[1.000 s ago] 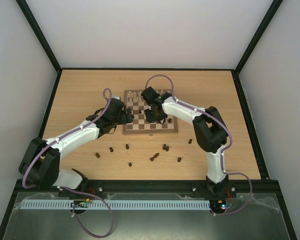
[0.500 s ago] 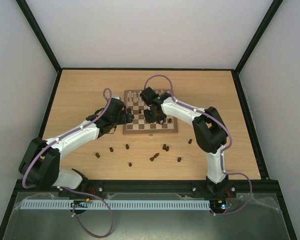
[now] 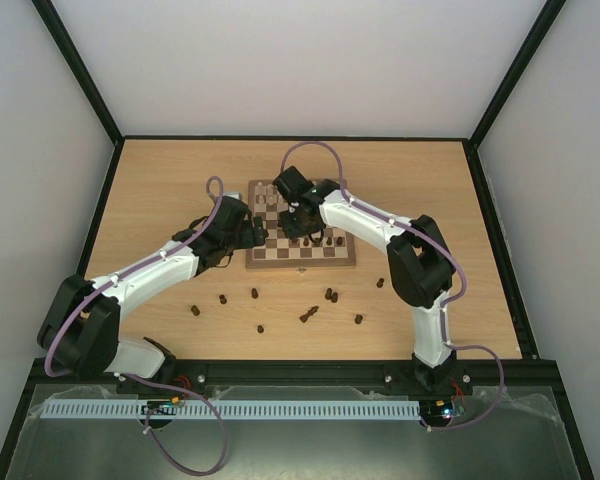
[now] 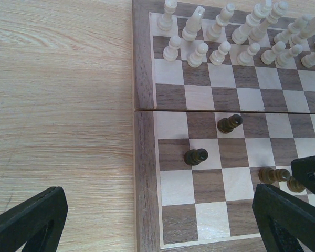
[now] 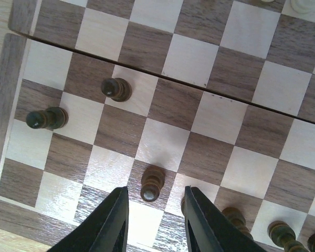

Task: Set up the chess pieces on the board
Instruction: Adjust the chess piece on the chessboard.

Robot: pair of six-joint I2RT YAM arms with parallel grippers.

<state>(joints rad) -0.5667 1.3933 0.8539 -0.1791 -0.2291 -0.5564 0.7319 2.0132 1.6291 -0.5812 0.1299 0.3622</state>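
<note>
The board [image 3: 346,258] lies mid-table. Cream chess pieces [image 4: 236,37] fill its far rows. Dark pawns stand on its near half [image 4: 195,156] [image 4: 229,124]. My right gripper [image 3: 293,212] hovers over the board, open. In the right wrist view its fingers [image 5: 107,226] flank a standing dark pawn [image 5: 152,184] with a gap on each side. More dark pawns stand left of it [image 5: 116,89] [image 5: 46,118] and near the right finger [image 5: 233,218]. My left gripper [image 3: 252,235] is wide open and empty [image 4: 157,231] above the board's left near edge.
Several loose dark pieces lie on the light wood tabletop in front of the board, from the left [image 3: 194,311] through the middle [image 3: 308,314] to the right [image 3: 380,283]. Black frame rails bound the table.
My right gripper has moved away from the board's near rows toward its far left, uncovering dark pawns standing there. The left arm has not moved.
</note>
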